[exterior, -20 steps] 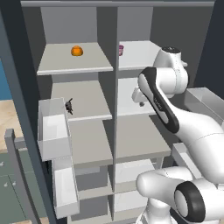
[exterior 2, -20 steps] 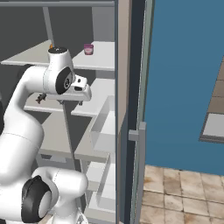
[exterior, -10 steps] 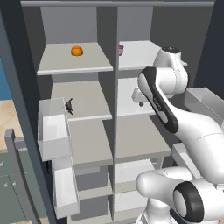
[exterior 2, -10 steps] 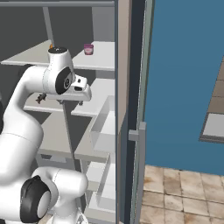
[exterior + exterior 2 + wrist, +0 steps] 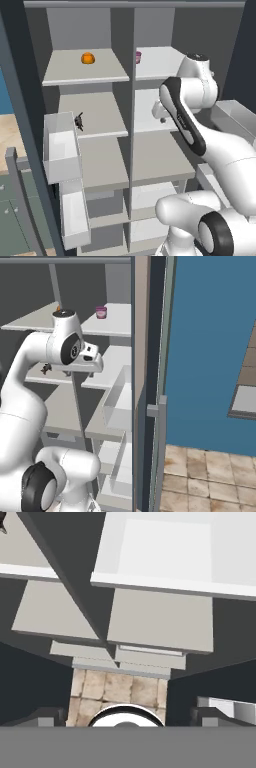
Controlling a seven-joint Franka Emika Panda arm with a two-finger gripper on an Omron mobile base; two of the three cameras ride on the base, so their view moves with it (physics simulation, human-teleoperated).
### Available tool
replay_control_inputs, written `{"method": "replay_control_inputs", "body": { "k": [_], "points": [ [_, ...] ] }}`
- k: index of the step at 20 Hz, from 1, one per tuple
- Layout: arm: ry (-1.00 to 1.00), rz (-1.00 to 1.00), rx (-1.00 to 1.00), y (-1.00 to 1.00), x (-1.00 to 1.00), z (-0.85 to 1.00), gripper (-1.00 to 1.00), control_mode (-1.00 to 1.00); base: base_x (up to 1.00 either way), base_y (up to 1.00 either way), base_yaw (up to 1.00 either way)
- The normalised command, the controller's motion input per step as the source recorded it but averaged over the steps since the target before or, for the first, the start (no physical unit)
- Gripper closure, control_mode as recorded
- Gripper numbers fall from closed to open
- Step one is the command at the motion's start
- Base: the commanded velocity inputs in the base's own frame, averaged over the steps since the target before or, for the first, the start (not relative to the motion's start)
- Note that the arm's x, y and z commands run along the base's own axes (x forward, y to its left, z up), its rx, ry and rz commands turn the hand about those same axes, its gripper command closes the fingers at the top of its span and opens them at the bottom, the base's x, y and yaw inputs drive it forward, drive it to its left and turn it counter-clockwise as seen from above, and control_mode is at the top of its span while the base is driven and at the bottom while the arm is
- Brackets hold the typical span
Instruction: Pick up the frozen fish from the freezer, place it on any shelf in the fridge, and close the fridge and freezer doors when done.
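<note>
Black and spiky, the tiny frozen fish (image 5: 79, 121) is seen on the narrow freezer's light grey shelf (image 5: 102, 116), leftward of the released two-finger gripper (image 5: 161, 116) over the fridge side.

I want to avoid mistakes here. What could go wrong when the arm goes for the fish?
The frozen fish is tiny with thin fins, so the open gripper may close beside it or push it away.
It lies close to the clear door bin, which the arm might hit while reaching across.
</note>
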Motion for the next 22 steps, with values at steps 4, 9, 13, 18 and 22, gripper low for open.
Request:
{"method": "replay_control_inputs", "body": {
  "k": [4, 9, 13, 18, 22],
  "points": [
    [-0.13, 0.07, 0.00, 0.04, -0.57, 0.00, -1.00, -1.00, 0.00, 0.00, 0.00],
    [-0.18, 0.03, 0.00, 0.00, -0.63, 0.00, -1.00, -1.00, 0.00, 0.00, 0.00],
    [-0.13, 0.02, 0.00, 0.00, -0.43, 0.00, -1.00, -1.00, 0.00, 0.00, 0.00],
    [-0.09, 0.00, 0.00, 0.30, -0.18, 0.00, -1.00, -1.00, 0.00, 0.00, 0.00],
    [-0.13, 0.00, 0.00, 0.71, -0.06, 0.03, -1.00, -1.00, 0.00, 0.00, 0.00]
  ]
}}
